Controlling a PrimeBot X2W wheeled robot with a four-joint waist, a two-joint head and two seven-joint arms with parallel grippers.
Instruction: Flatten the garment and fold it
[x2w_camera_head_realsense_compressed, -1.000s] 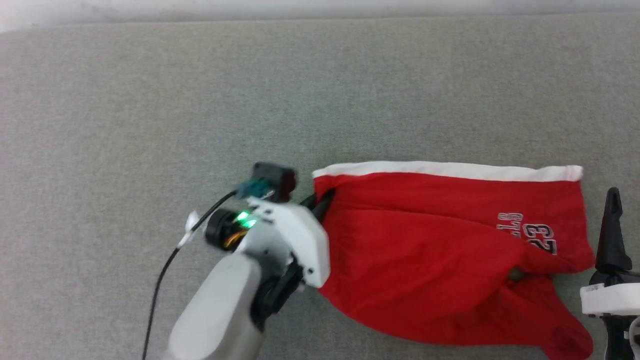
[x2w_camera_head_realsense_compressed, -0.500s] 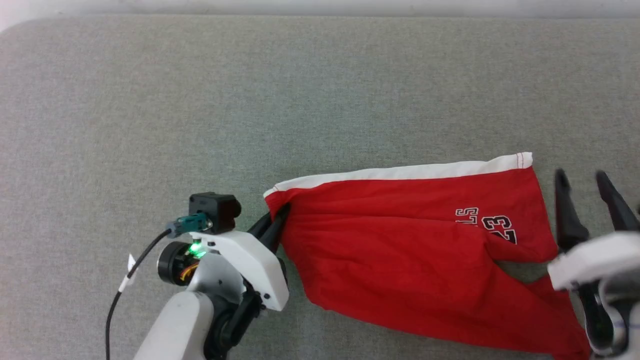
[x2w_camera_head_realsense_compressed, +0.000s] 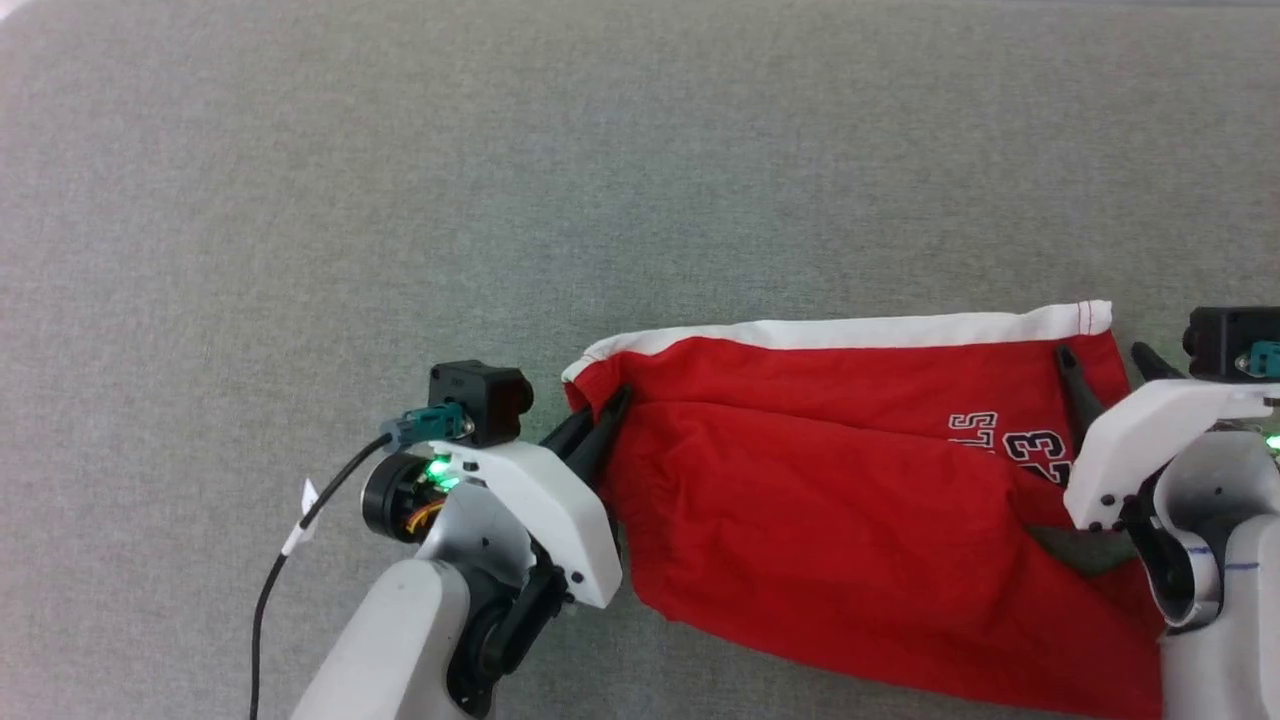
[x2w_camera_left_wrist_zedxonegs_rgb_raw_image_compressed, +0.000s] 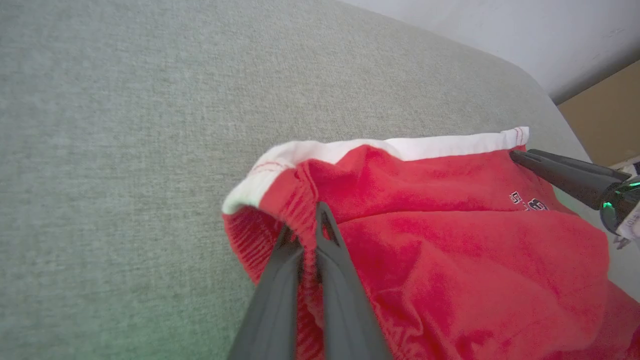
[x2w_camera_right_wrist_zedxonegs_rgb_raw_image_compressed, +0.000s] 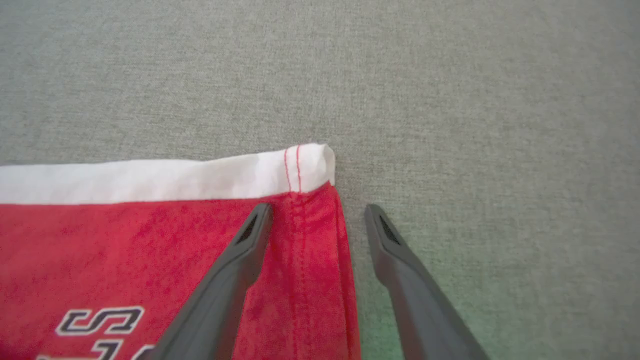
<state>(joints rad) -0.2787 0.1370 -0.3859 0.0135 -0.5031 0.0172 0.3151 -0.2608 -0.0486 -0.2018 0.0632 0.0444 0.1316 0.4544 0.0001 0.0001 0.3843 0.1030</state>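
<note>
well, the garment (x2w_camera_head_realsense_compressed: 850, 520) lies on a grey woven surface (x2w_camera_head_realsense_compressed: 450, 200), in the lower right part of the head view, between the two arms. it is a pair of bright red soft shorts, not yet flat. a white band (x2w_camera_head_realsense_compressed: 850, 330) runs along its far edge, with two lines of red stitching near the band's right end. dark, white-outlined lettering (x2w_camera_head_realsense_compressed: 1010, 445), with the number 23, sits near the far right corner. a long crease crosses the red cloth from the left end toward the right, and the near layer spreads down toward the bottom right, where a small wedge of grey shows between two red parts.

the left gripper (x2w_camera_head_realsense_compressed: 605, 410) has its fingers pressed together on a bunched fold of the garment at its left end, just under the white band, and the cloth puckers there. the right gripper (x2w_camera_right_wrist_zedxonegs_rgb_raw_image_compressed: 317, 210) has its fingers apart, straddling the right side edge just below the band's corner: one finger over the red cloth, the other over the grey surface. whether they touch the cloth cannot be told.
</note>
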